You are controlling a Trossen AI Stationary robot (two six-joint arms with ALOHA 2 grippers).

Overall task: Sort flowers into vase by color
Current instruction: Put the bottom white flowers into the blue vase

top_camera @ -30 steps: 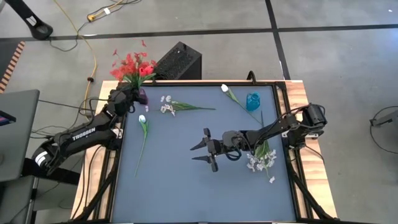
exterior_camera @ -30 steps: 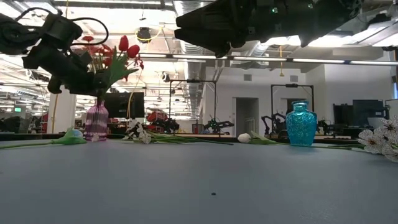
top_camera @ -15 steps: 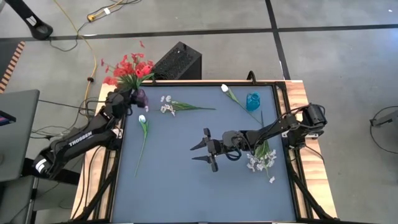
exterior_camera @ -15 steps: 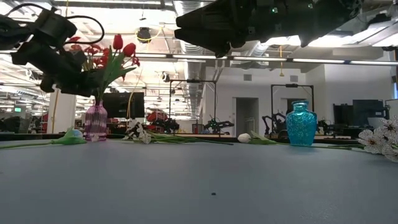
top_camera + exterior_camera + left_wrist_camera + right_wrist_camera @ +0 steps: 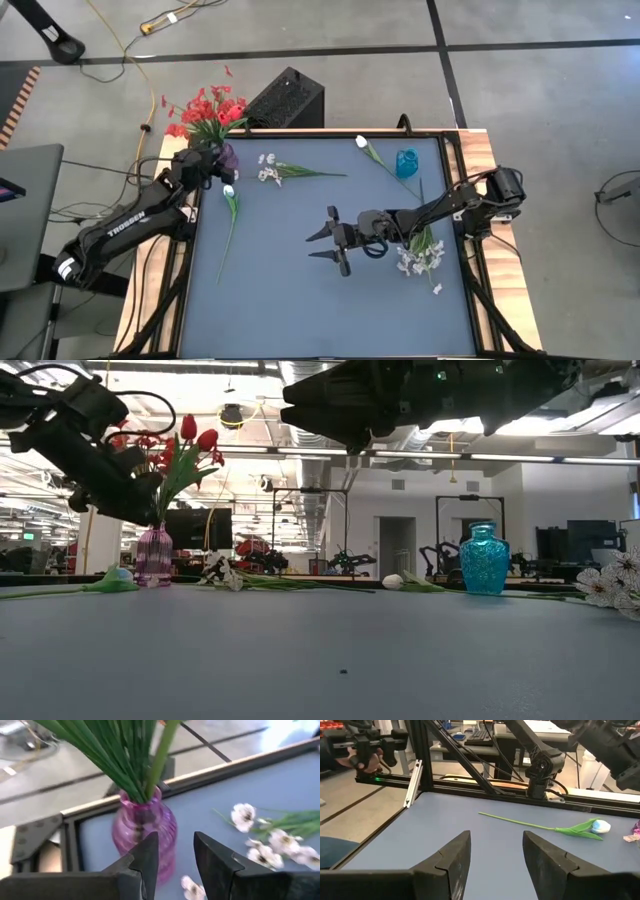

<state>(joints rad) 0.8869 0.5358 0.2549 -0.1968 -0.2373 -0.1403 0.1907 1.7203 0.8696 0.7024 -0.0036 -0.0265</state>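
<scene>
Red flowers (image 5: 203,107) stand with their green stalks (image 5: 131,757) in a purple ribbed vase (image 5: 143,829) at the table's far left corner (image 5: 154,555). My left gripper (image 5: 175,846) is open just in front of the vase, with nothing between its fingers (image 5: 205,166). On the blue mat lie a white tulip (image 5: 229,192), a small white cluster (image 5: 268,171), another white tulip (image 5: 361,142) beside a blue vase (image 5: 407,162), and a white bunch (image 5: 420,258) under my right arm. My right gripper (image 5: 326,243) hangs open over the middle of the mat (image 5: 495,840).
A black box (image 5: 287,100) sits beyond the far edge, behind the purple vase. The black frame rail (image 5: 440,132) runs round the mat. The blue vase (image 5: 484,559) stands at the far right. The near third of the mat (image 5: 320,310) holds no objects.
My left gripper has come off the red flowers' stalks, drawn back a little from the vase and tipped downward. The red bunch, which leaned toward the table's right, now stands more upright in the purple vase. My right arm has kept still.
</scene>
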